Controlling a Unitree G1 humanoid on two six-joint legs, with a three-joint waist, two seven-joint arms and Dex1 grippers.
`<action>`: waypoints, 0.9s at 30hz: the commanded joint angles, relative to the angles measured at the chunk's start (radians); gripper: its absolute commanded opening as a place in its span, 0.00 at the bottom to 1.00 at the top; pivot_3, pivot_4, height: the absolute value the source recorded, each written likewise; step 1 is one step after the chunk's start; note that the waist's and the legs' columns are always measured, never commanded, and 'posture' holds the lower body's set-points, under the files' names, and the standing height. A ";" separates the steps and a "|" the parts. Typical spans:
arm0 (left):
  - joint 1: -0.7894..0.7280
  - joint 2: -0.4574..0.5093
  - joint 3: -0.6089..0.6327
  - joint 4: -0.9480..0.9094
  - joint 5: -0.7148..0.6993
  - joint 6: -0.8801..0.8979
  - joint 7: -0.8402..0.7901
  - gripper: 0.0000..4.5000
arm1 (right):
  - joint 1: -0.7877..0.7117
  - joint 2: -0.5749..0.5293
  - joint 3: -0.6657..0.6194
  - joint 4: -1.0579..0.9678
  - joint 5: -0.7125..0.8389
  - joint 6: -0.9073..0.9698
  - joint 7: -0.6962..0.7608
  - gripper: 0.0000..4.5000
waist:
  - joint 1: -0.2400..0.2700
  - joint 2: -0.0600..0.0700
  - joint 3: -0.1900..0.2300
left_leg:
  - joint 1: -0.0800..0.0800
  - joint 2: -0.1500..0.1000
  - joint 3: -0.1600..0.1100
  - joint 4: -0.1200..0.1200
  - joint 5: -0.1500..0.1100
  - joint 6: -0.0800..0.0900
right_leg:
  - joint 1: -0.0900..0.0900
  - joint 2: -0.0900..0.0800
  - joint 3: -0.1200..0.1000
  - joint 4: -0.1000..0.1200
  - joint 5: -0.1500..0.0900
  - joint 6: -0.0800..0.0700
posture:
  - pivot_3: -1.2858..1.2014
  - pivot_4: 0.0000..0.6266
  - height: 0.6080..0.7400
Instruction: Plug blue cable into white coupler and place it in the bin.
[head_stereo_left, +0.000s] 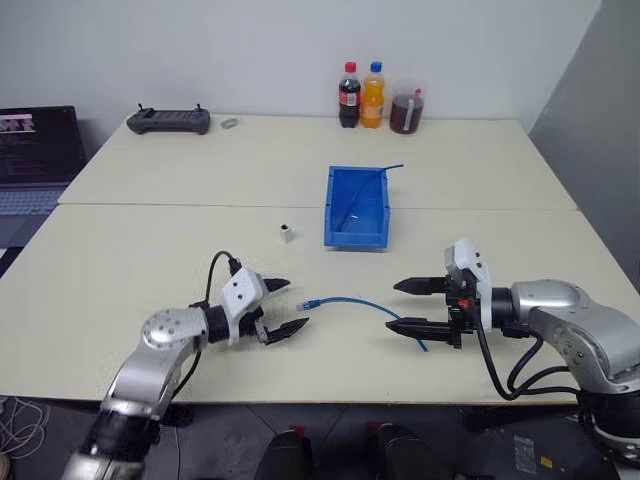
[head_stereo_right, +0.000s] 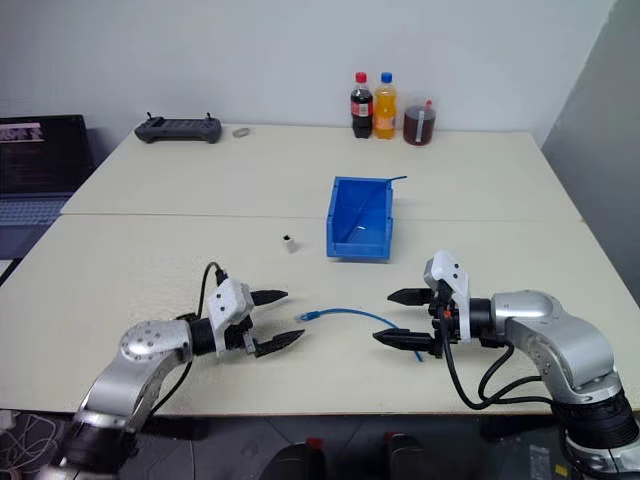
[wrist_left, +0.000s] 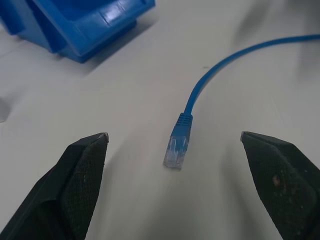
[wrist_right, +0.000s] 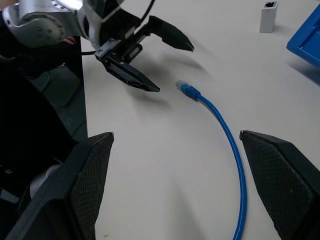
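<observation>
— Where's the cable (head_stereo_left: 352, 301)?
— Flat on the table (head_stereo_left: 150, 250) near the front edge, between both grippers, nothing holding it.
— Grippers?
— Left gripper (head_stereo_left: 281, 308) and right gripper (head_stereo_left: 410, 306) both gape empty.
— Coupler (head_stereo_left: 287, 234)?
— Upright left of the bin (head_stereo_left: 357, 207); maybe another cable inside.

blue cable (head_stereo_left: 350, 301): loose, curved on table | white coupler (head_stereo_left: 287, 234): upright, unplugged | bin (head_stereo_left: 357, 207): beside coupler
</observation>
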 joint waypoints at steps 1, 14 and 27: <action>-0.126 -0.015 -0.056 0.203 0.031 -0.115 -0.135 1.00 | 0.021 -0.003 -0.033 -0.048 0.021 -0.001 -0.047 0.95 | 0.002 0.000 0.000 | 0.000 0.000 0.000 0.000 0.000 0.000 | 0.000 0.000 0.000 0.000 0.000 0.000 | 0.52 0.24 1.00; -0.251 -0.069 -0.101 0.464 0.090 -0.294 -0.276 0.67 | 0.124 -0.017 -0.102 -0.129 0.079 0.026 -0.147 0.96 | 0.003 -0.001 0.000 | -0.001 -0.001 -0.001 0.001 0.000 0.000 | 0.000 0.000 0.000 0.000 0.000 0.001 | 0.52 0.24 1.00; -0.215 -0.029 -0.080 0.446 0.087 -0.267 -0.292 0.06 | 0.069 -0.014 -0.059 -0.069 0.069 -0.010 -0.144 0.96 | -0.001 -0.001 -0.001 | 0.000 0.000 -0.001 0.001 0.000 0.000 | 0.000 0.001 0.000 0.001 0.000 0.001 | 0.52 0.24 1.00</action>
